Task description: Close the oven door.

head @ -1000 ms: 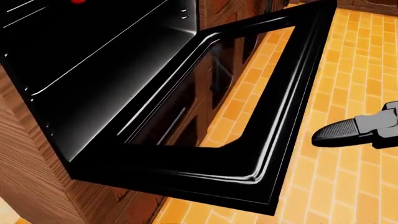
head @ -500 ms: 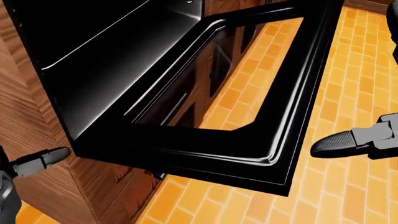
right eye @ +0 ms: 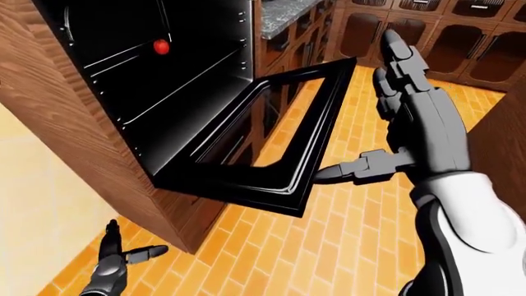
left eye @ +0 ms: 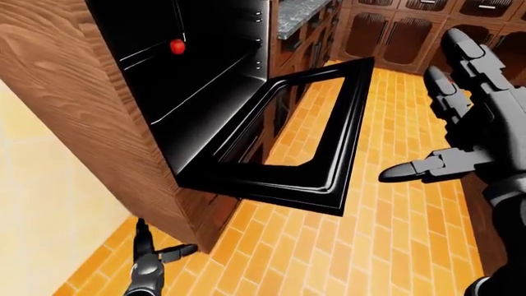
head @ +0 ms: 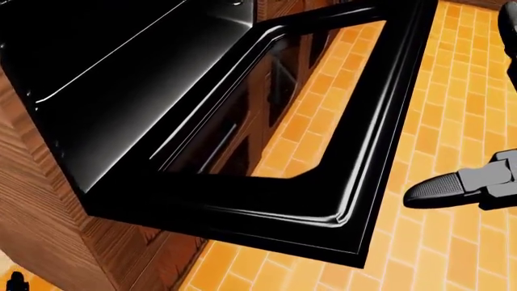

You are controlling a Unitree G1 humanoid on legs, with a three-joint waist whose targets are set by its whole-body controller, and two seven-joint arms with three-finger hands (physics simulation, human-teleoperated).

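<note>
Below my head, the oven door [left eye: 308, 132] hangs fully open, lying nearly flat and jutting out over the orange brick floor [left eye: 386, 234]. Its glass pane shows the floor and the cabinet fronts through it, and its glossy black frame ends in a rounded outer edge at the lower right of the left-eye view. Beyond the hinge side, the dark oven cavity [left eye: 185, 68] opens up, with rack rails along its walls and a small red object [left eye: 177, 47] deep inside. A wooden cabinet [left eye: 90, 117] wraps the oven on the left of the view.

My right hand [right eye: 415, 126] stands upright to the right of the door, fingers [right eye: 394, 52] spread and pointing up, thumb stretched sideways toward the door's outer edge but apart from it, gripping nothing. Bare floor runs between that hand and the door, and on toward the lower cabinets [left eye: 394, 34] at the top of the view. A speckled countertop [left eye: 296, 15] shows above the door's far end.

My left hand [left eye: 152, 262] hangs low at the bottom left, beside the wooden corner and under the level of the door, its fingers apart and empty. Open floor lies beneath the door's free edge.
</note>
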